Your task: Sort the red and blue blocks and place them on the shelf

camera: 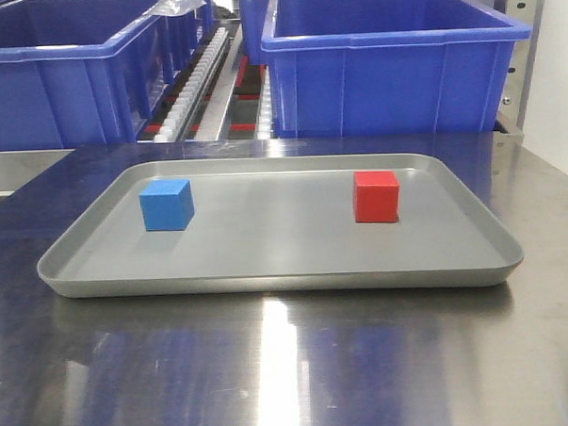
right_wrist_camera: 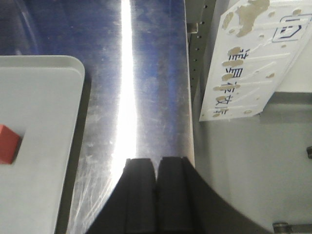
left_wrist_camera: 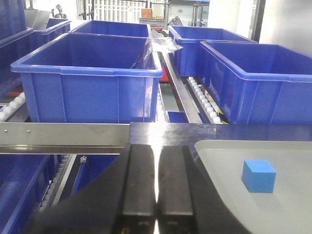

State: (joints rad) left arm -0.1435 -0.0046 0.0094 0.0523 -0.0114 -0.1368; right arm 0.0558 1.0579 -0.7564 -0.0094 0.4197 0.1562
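1. Blocks first: the blue block and the red block sit flat and well apart on the grey tray, and nothing is touching either.
2. The blue block lies ahead and to the right of the left fingers. These are pressed together with nothing between them, held level well above the bench, back from the tray.
3. The red block lies ahead and to the left of the right fingers, half cut off by the edge of the wrist view. Those fingers are likewise closed and empty, over bare bench just beside the tray's rim.
4. No pick appears to have begun. To do it well, spread the fingers before descending, centre them over one block, and square the pads to two opposite faces. Come straight down inside the rim so the tray is not nudged.
5. Beyond the left fingers, the shelf carries blue bins. Lift high enough to clear its front rail.
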